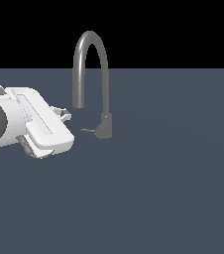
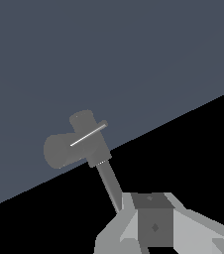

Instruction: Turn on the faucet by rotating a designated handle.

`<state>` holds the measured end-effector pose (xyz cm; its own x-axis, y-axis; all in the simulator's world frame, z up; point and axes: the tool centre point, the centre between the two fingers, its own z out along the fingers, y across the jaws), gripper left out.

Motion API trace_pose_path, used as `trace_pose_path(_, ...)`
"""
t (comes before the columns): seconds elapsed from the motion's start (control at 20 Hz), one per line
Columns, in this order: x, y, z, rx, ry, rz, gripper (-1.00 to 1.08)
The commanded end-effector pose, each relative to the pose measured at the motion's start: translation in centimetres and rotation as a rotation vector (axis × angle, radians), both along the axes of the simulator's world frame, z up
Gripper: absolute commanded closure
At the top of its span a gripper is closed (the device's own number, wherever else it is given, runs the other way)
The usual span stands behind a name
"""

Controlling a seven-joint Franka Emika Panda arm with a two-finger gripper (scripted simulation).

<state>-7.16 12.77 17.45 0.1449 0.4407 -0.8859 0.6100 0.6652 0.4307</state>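
Note:
The faucet (image 1: 104, 125) is grey, with a tall arched spout and a short thick base (image 2: 67, 149). Its handle (image 1: 86, 131) is a thin short lever sticking out of the base toward the exterior view's left; in the wrist view the handle (image 2: 88, 134) shows as a bright thin line. My gripper (image 1: 47, 131) hovers to the exterior view's left of the handle, a short gap away and touching nothing. Its two fingers stand apart, so it is open and empty. Part of a finger (image 2: 153, 223) shows in the wrist view.
The faucet stands on a flat dark blue-grey surface (image 1: 173, 188). My white arm fills the exterior view's left edge. Nothing else stands on the surface.

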Motion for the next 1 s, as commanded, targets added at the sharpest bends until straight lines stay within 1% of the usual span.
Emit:
trace_pose_path(0.0,0.2,-0.2,-1.1,-0.043,0.003,0.043,1.08)
trace_pose_path(0.95,1.7,-3.2,-8.1,-0.356,0.031,0.339,1.08)
